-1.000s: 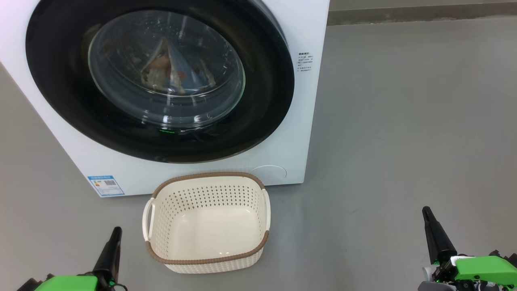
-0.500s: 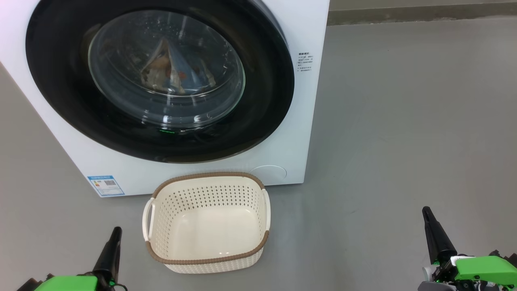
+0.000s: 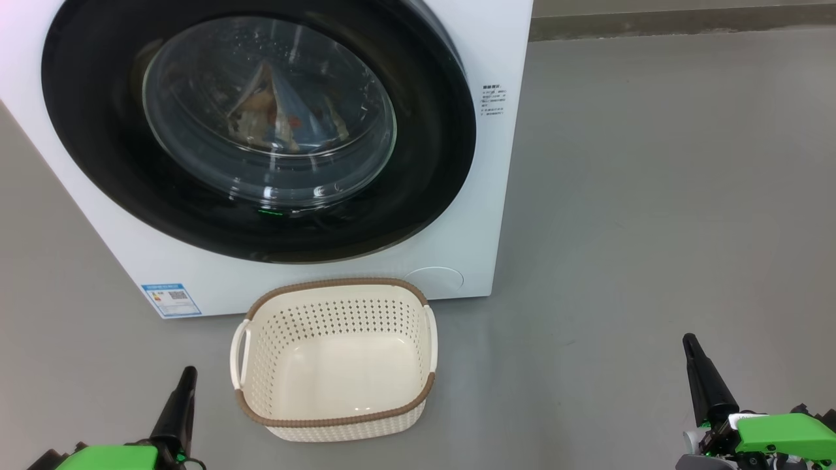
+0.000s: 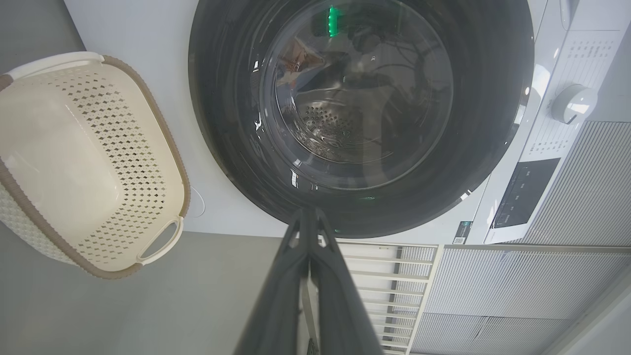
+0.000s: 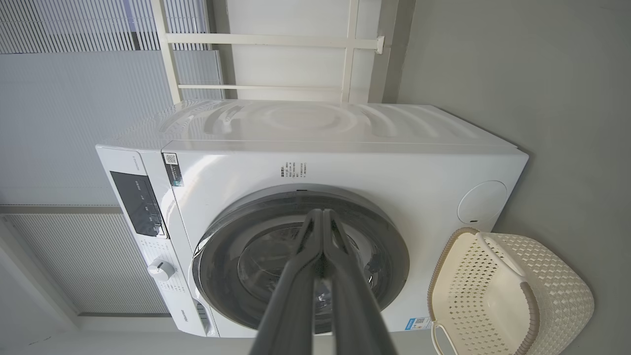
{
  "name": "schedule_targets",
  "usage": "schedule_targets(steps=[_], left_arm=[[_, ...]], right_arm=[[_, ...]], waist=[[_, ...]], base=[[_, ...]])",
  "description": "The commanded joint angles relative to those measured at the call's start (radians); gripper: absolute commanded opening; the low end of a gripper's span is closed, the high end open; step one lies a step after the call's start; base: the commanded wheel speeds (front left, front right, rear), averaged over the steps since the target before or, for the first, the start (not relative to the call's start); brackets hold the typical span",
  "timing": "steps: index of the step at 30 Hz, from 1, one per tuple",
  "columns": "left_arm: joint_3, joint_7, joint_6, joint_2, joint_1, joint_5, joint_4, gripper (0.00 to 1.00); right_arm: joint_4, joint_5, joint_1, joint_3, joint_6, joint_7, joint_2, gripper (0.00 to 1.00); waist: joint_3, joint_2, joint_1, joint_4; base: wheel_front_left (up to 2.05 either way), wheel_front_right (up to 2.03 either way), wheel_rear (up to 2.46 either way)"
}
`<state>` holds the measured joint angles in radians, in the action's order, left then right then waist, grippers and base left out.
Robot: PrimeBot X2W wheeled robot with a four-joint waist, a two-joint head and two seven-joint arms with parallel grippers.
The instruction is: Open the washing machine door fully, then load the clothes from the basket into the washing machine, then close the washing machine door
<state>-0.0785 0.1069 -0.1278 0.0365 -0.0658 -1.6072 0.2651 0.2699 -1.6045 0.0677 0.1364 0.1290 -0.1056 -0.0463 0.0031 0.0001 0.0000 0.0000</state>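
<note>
Head view: the clothes (image 3: 277, 117) sit in the washing machine (image 3: 496, 196), behind the shut washing machine door (image 3: 424, 163). The basket (image 3: 339, 284) stands empty, nearer. Nearest, the left gripper (image 3: 188, 373) and right gripper (image 3: 688, 339) are pressed together, empty. A door not clicked shut might swing open.

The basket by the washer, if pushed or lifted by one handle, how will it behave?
Empty and perforated, the basket looks light; a push would probably slide it on the smooth floor rather than tip it. Its thin plastic walls may flex if squeezed. Lifted by one handle, it would likely hang tilted.
</note>
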Motion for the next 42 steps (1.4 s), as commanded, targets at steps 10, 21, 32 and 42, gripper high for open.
schedule_targets(steps=[10, 21, 32, 42], left_arm=[[-0.036, 0.007, -0.003, 0.014, -0.042, -0.001, -0.02, 0.0], [-0.036, 0.007, -0.003, 0.014, -0.042, -0.001, -0.02, 0.0], [-0.036, 0.007, -0.003, 0.014, -0.042, -0.001, -0.02, 0.0], [-0.036, 0.007, -0.003, 0.014, -0.042, -0.001, -0.02, 0.0]], right_arm=[[-0.025, -0.004, 0.04, -0.023, 0.002, -0.008, -0.004, 0.0], [-0.025, -0.004, 0.04, -0.023, 0.002, -0.008, -0.004, 0.0], [-0.025, -0.004, 0.04, -0.023, 0.002, -0.008, -0.004, 0.0], [-0.025, -0.004, 0.04, -0.023, 0.002, -0.008, -0.004, 0.0]], waist=[[0.0, -0.0001, 0.0, 0.0], [0.0, -0.0001, 0.0, 0.0], [0.0, -0.0001, 0.0, 0.0], [0.0, -0.0001, 0.0, 0.0]], base=[[0.0, 0.0, 0.0], [0.0, 0.0, 0.0], [0.0, 0.0, 0.0], [0.0, 0.0, 0.0]])
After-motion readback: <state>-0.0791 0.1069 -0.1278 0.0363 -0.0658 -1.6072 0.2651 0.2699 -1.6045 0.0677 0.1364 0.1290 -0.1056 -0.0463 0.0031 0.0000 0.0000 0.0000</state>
